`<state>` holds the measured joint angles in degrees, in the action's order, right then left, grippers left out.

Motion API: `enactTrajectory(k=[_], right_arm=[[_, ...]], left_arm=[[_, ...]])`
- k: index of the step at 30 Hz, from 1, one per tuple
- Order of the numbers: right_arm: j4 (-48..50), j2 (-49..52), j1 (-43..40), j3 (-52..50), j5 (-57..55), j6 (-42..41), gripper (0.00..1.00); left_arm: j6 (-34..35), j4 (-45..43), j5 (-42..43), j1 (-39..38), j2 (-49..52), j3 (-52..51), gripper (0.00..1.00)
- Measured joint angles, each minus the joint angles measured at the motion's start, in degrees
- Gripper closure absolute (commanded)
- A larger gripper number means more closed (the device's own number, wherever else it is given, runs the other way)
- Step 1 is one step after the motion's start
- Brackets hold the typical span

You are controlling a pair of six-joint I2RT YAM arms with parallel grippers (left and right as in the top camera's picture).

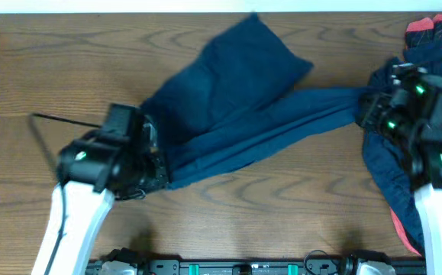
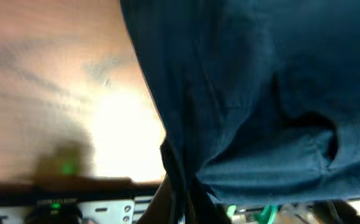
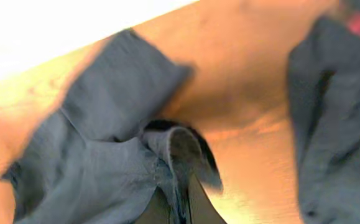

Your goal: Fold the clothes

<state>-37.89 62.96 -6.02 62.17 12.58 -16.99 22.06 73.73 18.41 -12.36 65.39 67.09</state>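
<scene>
Brown wood-grain table (image 1: 282,206). Navy garment (image 1: 228,84) sprawled across middle: wide leg fanned toward far edge, narrower wrinkled band stretched rightward. Heap of navy and red clothes (image 1: 381,172) at right edge. Thin black cable (image 1: 60,120) at left.

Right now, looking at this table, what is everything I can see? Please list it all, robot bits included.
navy garment: one, dark navy blue, stretched across the middle of the table between the two grippers.
pile of clothes: one heap, dark blue with red trim, at the right edge, partly under the right arm.
table: one, brown wood grain, under everything.
black rail: one, black with green parts, along the near edge.
cable: one, thin, black, at the left.
arms: two, white and black, one on each side.
left gripper: one, black, shut on the garment's left end.
right gripper: one, black, shut on its right end.
</scene>
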Motion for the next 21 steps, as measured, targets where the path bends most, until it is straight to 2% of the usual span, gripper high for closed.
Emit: enactTrajectory(k=[6,11,17,21], right_arm=[[1.29,-12.94,-0.24,0.15,-3.56,0.00,0.99],[1.51,-21.64,-0.22,2.51,-5.46,0.00,0.99],[1.70,-26.75,-0.22,10.64,-9.18,0.04,0.99],[2.84,-27.02,-0.22,14.27,-12.28,0.46,0.99]], left_arm=[[-1.60,1.88,-2.40,0.00,-9.14,14.80,0.94],[-2.10,1.99,-3.67,-0.02,-15.76,22.95,0.94],[-2.49,-2.03,-4.96,-0.07,-19.41,27.50,0.94],[-2.64,-7.06,-9.90,-0.11,-18.99,27.67,0.94]])
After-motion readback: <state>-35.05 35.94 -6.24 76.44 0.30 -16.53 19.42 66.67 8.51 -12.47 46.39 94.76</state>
